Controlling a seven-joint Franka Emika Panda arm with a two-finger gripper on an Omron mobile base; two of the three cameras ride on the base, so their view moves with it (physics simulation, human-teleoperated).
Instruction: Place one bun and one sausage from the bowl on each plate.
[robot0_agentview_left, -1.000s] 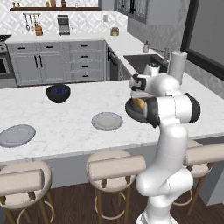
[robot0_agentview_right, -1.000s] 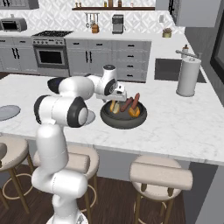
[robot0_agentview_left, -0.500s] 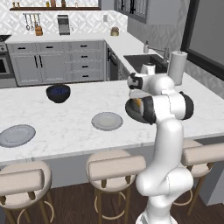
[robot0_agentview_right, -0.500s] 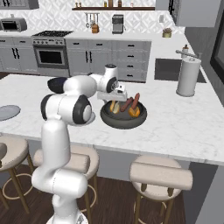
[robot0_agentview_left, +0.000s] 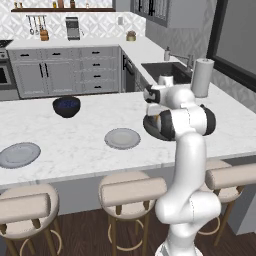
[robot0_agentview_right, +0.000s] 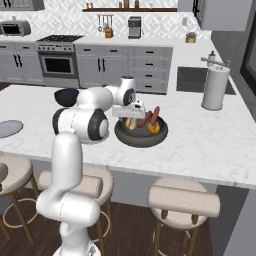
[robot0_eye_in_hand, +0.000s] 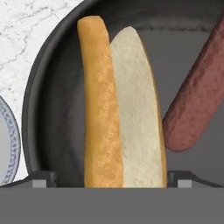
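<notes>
On the far left of the white marble surface (robot0_agentview_left: 75, 145), in the left base view, lies one light-grey plate (robot0_agentview_left: 19, 154). To its right and further back stands a small blue-black bowl (robot0_agentview_left: 66, 106). A second plate (robot0_agentview_left: 122, 138) lies near the middle of the surface, just left of the wide dark bowl (robot0_agentview_left: 150, 127), whose right part is hidden behind the white arm.

In the right base view the same wide bowl (robot0_agentview_right: 141, 136) sits right of the arm's elbow and holds orange buns and red-brown sausages; one sausage (robot0_agentview_right: 154, 114) leans up over the far rim. The tool (robot0_agentview_right: 129, 113) hangs over the far left part of this bowl. Further right a paper-towel roll (robot0_agentview_right: 215, 88) stands upright near the sink.

In the hand view a bun (robot0_eye_in_hand: 120, 105) lies lengthwise between the two dark fingertips (robot0_eye_in_hand: 41, 178), one at each lower corner, showing its golden crust on the left and pale cut face on the right. The tool's jaws are spread fully wide, touch nothing, and hold nothing. A sausage (robot0_eye_in_hand: 199, 98) lies just right of the bun, apart from it. A plate edge (robot0_eye_in_hand: 8, 144) shows at the left, outside the bowl's rim (robot0_eye_in_hand: 35, 92).
</notes>
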